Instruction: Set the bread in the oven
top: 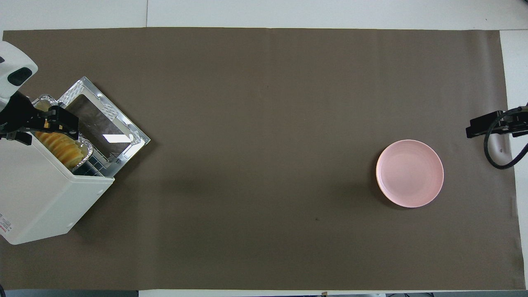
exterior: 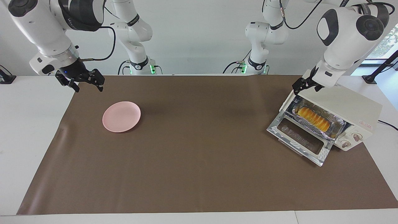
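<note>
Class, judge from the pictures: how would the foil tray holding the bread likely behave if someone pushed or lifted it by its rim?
The foil tray looks thin and crinkled, so its rim would probably bend rather than stay stiff. It is likely light, so the bread may make it sag. On the oven rack it would probably slide when pushed.
</note>
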Available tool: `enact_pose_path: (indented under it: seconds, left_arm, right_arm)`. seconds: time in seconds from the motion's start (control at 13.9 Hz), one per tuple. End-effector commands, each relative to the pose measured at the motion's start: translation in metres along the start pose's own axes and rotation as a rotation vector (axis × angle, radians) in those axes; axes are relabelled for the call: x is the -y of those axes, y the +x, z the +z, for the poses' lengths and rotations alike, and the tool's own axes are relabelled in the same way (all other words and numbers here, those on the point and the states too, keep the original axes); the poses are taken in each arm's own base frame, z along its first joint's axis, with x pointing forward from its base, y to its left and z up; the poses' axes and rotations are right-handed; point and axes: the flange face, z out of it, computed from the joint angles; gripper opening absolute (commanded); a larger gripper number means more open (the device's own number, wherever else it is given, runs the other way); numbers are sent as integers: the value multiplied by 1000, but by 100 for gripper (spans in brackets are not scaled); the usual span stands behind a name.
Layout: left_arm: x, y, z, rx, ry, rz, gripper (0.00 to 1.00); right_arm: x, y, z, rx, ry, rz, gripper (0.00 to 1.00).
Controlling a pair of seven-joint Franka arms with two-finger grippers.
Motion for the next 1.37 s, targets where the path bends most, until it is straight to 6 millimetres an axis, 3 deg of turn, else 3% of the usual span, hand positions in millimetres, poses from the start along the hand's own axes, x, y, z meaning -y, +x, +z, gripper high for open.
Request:
enact_pose_path:
  seconds: [0.0, 0.14, 0.22, 0.36, 1.3]
  left_arm:
    - [-13, -28, -1, 12, -5, 46, 100]
    - [-9, -26, -5, -26, -27, 36, 100]
    - [5, -21, -9, -59, -82, 17, 100]
    - [5, -26, -3, -47, -80, 107, 100]
    - [1, -15, -10, -103, -63, 135, 100]
  right_arm:
    - [-3, -8, -1, 8, -13, -16, 100]
    - [-3, -8, -1, 8, -13, -16, 100]
    - [-3, -8, -1, 8, -13, -16, 100]
    - [-3, -8, -1, 10, -13, -16, 100]
    - [-3, -8, -1, 8, -13, -16, 100]
